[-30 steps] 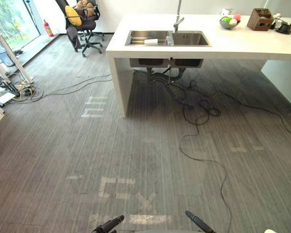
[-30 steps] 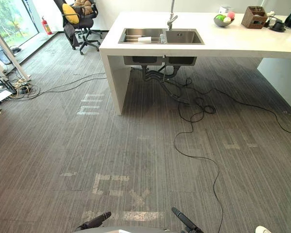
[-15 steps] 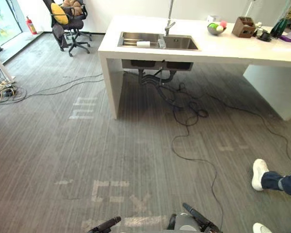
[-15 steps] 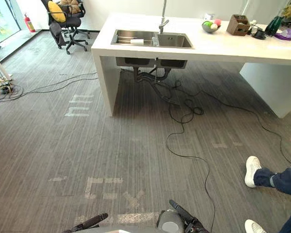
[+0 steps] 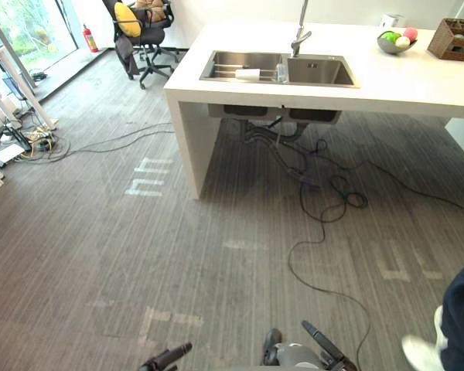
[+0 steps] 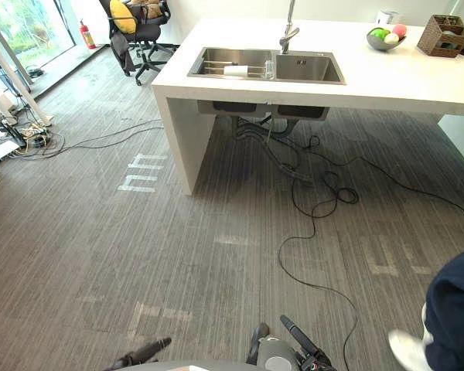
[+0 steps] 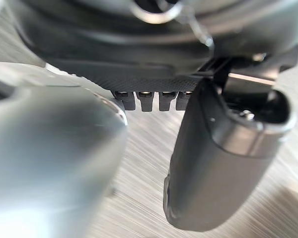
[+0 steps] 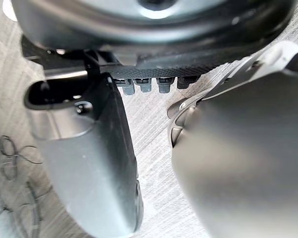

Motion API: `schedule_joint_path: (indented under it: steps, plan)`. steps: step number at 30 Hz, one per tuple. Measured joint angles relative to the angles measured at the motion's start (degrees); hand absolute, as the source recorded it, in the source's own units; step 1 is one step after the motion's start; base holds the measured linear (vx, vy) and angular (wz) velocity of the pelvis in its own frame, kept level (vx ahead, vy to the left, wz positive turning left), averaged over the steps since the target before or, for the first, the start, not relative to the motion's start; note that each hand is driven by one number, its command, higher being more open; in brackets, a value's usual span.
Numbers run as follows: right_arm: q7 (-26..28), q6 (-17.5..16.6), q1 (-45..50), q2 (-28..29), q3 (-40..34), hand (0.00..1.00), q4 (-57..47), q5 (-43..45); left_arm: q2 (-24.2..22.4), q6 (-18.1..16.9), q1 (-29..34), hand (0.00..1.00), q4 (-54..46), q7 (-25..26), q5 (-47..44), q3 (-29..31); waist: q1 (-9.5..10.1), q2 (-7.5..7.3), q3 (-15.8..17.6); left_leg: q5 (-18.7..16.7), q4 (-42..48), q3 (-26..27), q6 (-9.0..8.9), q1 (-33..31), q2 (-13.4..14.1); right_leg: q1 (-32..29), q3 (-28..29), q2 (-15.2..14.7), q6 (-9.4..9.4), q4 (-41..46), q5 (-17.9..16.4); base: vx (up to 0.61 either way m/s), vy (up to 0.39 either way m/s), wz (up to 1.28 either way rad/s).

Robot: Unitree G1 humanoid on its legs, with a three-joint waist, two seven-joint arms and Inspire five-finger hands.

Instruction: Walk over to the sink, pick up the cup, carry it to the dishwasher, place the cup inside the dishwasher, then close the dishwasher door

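Up ahead, across a wide stretch of grey carpet floor [image 5: 178, 255], sits the target: a stainless steel double sink [image 5: 321, 71] sunk into the long white surface [image 5: 402, 81]. The small white cylindrical cup [image 5: 247, 75] lies in the sink's left basin, on its side by the look of it, with its long axis running across the view, parallel to the front edge. Just beside it, at the divider between the basins, stands a small clear glass [image 5: 281, 73]. I judge the white one to be the cup in question, though at this range that's a call, not a certainty.

Now the key relation: the cup lies straight ahead and well apart from both hands, roughly between their two lines, so neither is clearly nearer. This is walking territory, not reaching territory.

Down low at the near edge, the dark left hand [image 5: 170, 357] and dark right hand [image 5: 322, 344] hang by the robot's sides. Both wrist views show the thumbs standing free over carpet with nothing between thumb and fingers: relaxed, uncurled, empty.

Off to the right, a person's dark blue trouser leg [image 5: 462, 309] and white shoe [image 5: 421, 352] stand close to the path. The coming move, as I read it, is more steps forward, bearing slightly left of the tall chrome tap [image 5: 300, 31].
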Motion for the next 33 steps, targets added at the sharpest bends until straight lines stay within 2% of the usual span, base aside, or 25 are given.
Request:
schedule_joint_path:
  steps: [1,2,3,4,6,8,9,10,11,13,15,16,17,19,20,21,22,24,25,27,28,29,30,31,33]
  plan:
    - [0.3,0.3,-0.1,-0.1,0.2,1.00,0.4,0.0,-0.3,-0.7,0.1,1.00,-0.3,0.0,0.0,0.0,0.05,0.18,0.2,2.6,3.6,-0.1,-0.02,-1.5,1.2,1.5,0.1,0.6,-0.16,-1.2,-0.3,0.40,-0.123,-0.02]
    - [0.7,0.4,-0.1,-1.3,1.9,1.00,0.6,-0.8,-0.8,-1.6,0.1,1.00,-2.2,0.0,-0.1,0.0,0.06,1.43,0.5,1.9,11.5,0.0,1.23,-5.4,3.1,4.0,0.1,1.4,-0.37,-2.9,-0.8,0.44,-0.103,0.10]
    - [0.5,0.2,-0.6,-1.9,2.3,1.00,0.7,-2.6,-1.3,-1.9,0.2,1.00,-5.6,-0.1,-0.2,-0.1,0.18,1.70,1.4,-1.8,16.4,0.4,3.40,-9.8,2.9,6.1,-0.1,1.2,-0.36,-3.9,-1.5,0.36,-0.079,0.14]
    - [0.2,0.2,-1.0,-2.0,2.4,1.00,1.0,-3.0,-1.6,-1.9,0.3,1.00,-7.4,-0.2,-0.3,-0.1,0.45,1.48,1.9,-3.4,16.6,0.8,3.67,-11.5,2.0,7.2,-0.1,0.8,-0.21,-4.5,-1.7,0.37,-0.026,0.08]
    - [-1.5,0.2,-2.5,-2.1,4.1,1.00,1.6,-2.1,-2.2,-2.1,1.7,1.00,-13.3,-0.3,-0.5,-1.2,2.20,0.27,3.0,-6.6,9.7,1.2,3.56,-14.6,-3.5,9.8,1.1,-1.1,0.72,-5.6,-2.4,0.27,0.053,-0.24]
    - [-3.1,0.3,-4.4,-2.8,4.7,1.00,1.6,-0.4,-4.1,-3.6,5.3,1.00,-21.6,-0.2,-0.7,-3.9,3.93,0.37,3.4,-5.2,-16.5,3.0,2.36,-14.8,-9.1,11.0,3.8,-2.0,2.20,-6.3,-3.4,0.25,0.137,-0.58]
    - [-3.1,0.1,-4.7,-3.1,4.7,1.00,1.4,0.3,-4.4,-3.6,6.5,1.00,-24.7,0.1,-0.7,-5.0,4.00,0.52,3.4,-3.3,-24.2,3.4,1.98,-14.6,-10.0,11.1,4.4,-1.9,2.55,-6.6,-3.6,0.26,0.184,-0.58]
    - [-3.0,0.1,-5.1,-3.4,5.1,1.00,0.6,0.5,-5.0,-3.5,8.6,1.00,-30.1,0.5,-0.7,-6.5,4.25,2.00,2.9,-0.6,-35.6,3.7,-0.68,-14.0,-10.4,11.5,5.8,-0.8,3.13,-7.4,-3.9,0.24,0.163,-0.68]
    - [-3.0,-0.7,-5.4,-3.3,5.9,1.00,-0.3,0.5,-6.0,-3.2,9.7,1.00,-36.4,1.3,-0.9,-7.4,4.98,2.64,3.5,4.2,-37.2,4.4,-0.50,-13.8,-9.4,13.0,7.9,1.0,4.07,-8.4,-4.1,0.45,0.230,-0.54]
    - [-2.8,-1.0,-5.3,-1.8,5.8,1.00,-0.9,0.5,-6.4,-2.2,9.0,1.00,-45.4,2.3,-1.8,-7.8,4.26,1.00,3.3,4.1,-32.7,7.7,-0.10,-15.6,-9.5,13.6,8.1,-0.8,5.59,-8.8,-5.2,0.38,0.173,0.13]
    - [-4.1,-1.1,-4.0,-1.8,5.9,1.00,-0.8,0.5,-6.4,-0.9,6.9,1.00,-56.1,2.5,-3.1,-9.0,4.20,0.86,3.4,1.7,-27.6,8.2,5.01,-15.6,-10.9,16.1,6.6,-3.5,6.87,-7.8,-8.0,0.42,0.184,0.35]
    - [-4.3,-1.3,-3.5,-1.7,5.9,1.00,-0.8,0.5,-6.4,-0.8,6.9,1.00,-58.7,2.6,-3.1,-9.0,4.32,0.81,3.0,0.8,-26.6,7.5,6.35,-15.6,-11.9,16.2,6.7,-4.3,6.93,-6.7,-8.7,0.46,0.154,0.00]
    - [-4.7,-2.2,-2.4,-1.8,5.7,1.00,-0.9,0.8,-6.3,-0.8,6.8,1.00,-62.9,2.6,-3.1,-8.8,4.55,1.03,1.5,-0.8,-26.0,7.1,8.80,-15.5,-13.5,15.4,6.8,-5.8,7.70,-3.3,-9.5,0.42,0.144,-0.02]
    - [-4.9,-2.8,-2.1,-2.7,5.5,1.00,-1.9,1.1,-6.8,-0.9,5.7,1.00,-67.3,2.8,-2.3,-8.1,4.44,1.73,0.5,-1.5,-27.1,7.6,9.78,-13.2,-14.2,9.8,7.1,-8.9,10.01,11.0,-9.7,0.42,0.163,-0.06]
    - [-5.3,-3.3,-2.6,-2.9,4.3,1.00,-2.3,1.1,-6.1,-0.9,4.7,1.00,-69.8,2.8,-1.7,-7.7,4.50,0.72,0.2,-2.2,-29.0,8.8,10.50,-9.7,-15.5,5.1,7.4,-13.0,15.20,24.8,-8.7,0.39,0.125,-0.02]
    - [-5.3,-4.1,-2.8,-1.8,2.9,1.00,-2.7,1.1,-5.2,-0.9,3.8,1.00,-71.8,2.8,-1.6,-7.5,4.21,-1.33,-0.2,-2.7,-30.9,8.4,10.70,-6.7,-17.1,0.7,7.5,-16.4,17.67,37.4,-6.3,0.39,0.077,0.13]
    - [-5.3,-4.4,-2.9,-1.2,2.5,1.00,-2.8,1.1,-4.6,-0.9,3.6,1.00,-72.7,2.8,-1.5,-7.4,3.87,-2.00,-0.4,-2.9,-31.6,7.8,10.59,-5.5,-17.5,-1.1,7.4,-17.2,17.35,42.5,-6.4,0.39,-0.003,0.41]
    - [-5.3,-4.8,-3.2,-0.7,2.0,1.00,-3.5,1.1,-4.0,-1.3,3.5,1.00,-74.3,3.1,-1.0,-8.0,3.34,-2.58,-0.8,-3.1,-34.8,6.7,10.17,-0.6,-17.4,-5.6,4.6,-17.2,10.91,50.9,-10.2,0.45,-0.089,0.30]
    - [-5.6,-4.8,-3.6,-0.7,1.9,1.00,-3.5,1.3,-3.9,-1.6,3.5,1.00,-74.3,3.5,-0.9,-8.3,3.42,-2.46,-0.7,-3.1,-35.7,6.7,9.82,0.5,-17.2,-6.7,3.7,-17.2,9.43,50.4,-11.5,0.40,-0.149,0.07]
    - [-6.7,-5.0,-4.1,-0.8,1.6,1.00,-4.7,4.5,-3.4,-1.7,2.8,1.00,-74.2,5.4,-0.8,-9.5,3.22,-1.76,-0.3,-3.8,-37.4,6.3,7.58,2.6,-15.3,-10.6,-0.2,-16.5,6.04,38.1,-13.7,0.28,-0.207,0.02]
    - [-6.7,-4.9,-4.1,-0.8,1.5,1.00,-5.0,5.6,-3.2,-1.7,2.4,1.00,-73.9,5.6,-1.0,-9.8,3.14,-1.51,-0.1,-4.1,-37.5,6.1,6.86,2.7,-14.5,-11.2,-0.7,-15.8,6.01,32.2,-13.4,0.26,-0.269,0.13]
    - [-6.6,-4.6,-3.8,-0.7,1.4,1.00,-5.7,6.8,-2.7,-1.8,1.0,1.00,-73.1,6.1,-1.5,-10.7,2.95,-1.18,0.1,-4.9,-37.0,5.1,5.21,2.8,-12.6,-11.3,0.4,-13.5,6.15,17.4,-9.7,0.20,-0.238,0.21]
    - [-6.5,-4.3,-3.4,-0.6,1.4,1.00,-6.1,7.2,-1.7,-1.8,0.1,1.00,-72.4,6.4,-1.7,-11.5,2.92,-1.49,0.2,-5.4,-36.5,4.2,4.21,2.7,-12.2,-10.7,1.9,-12.6,6.35,10.4,-6.9,0.15,-0.183,0.20]
    - [-3.3,0.9,7.7,1.4,6.9,1.00,-9.9,9.9,-1.4,-2.4,1.0,1.00,-66.6,5.3,-3.6,-13.5,2.48,-5.44,-3.1,-10.4,-33.5,-2.4,-0.13,5.6,-9.5,-0.4,8.1,-6.2,7.02,-6.2,8.4,0.06,-0.066,0.10]
    - [-3.3,0.9,7.7,1.4,6.9,1.00,-9.9,9.9,-1.4,-2.4,1.0,1.00,-66.6,5.3,-3.6,-13.5,2.48,-5.44,-3.1,-10.4,-33.5,-2.4,-0.13,5.6,-9.5,-0.4,8.1,-6.2,7.02,-6.2,8.4,0.00,0.000,0.00]
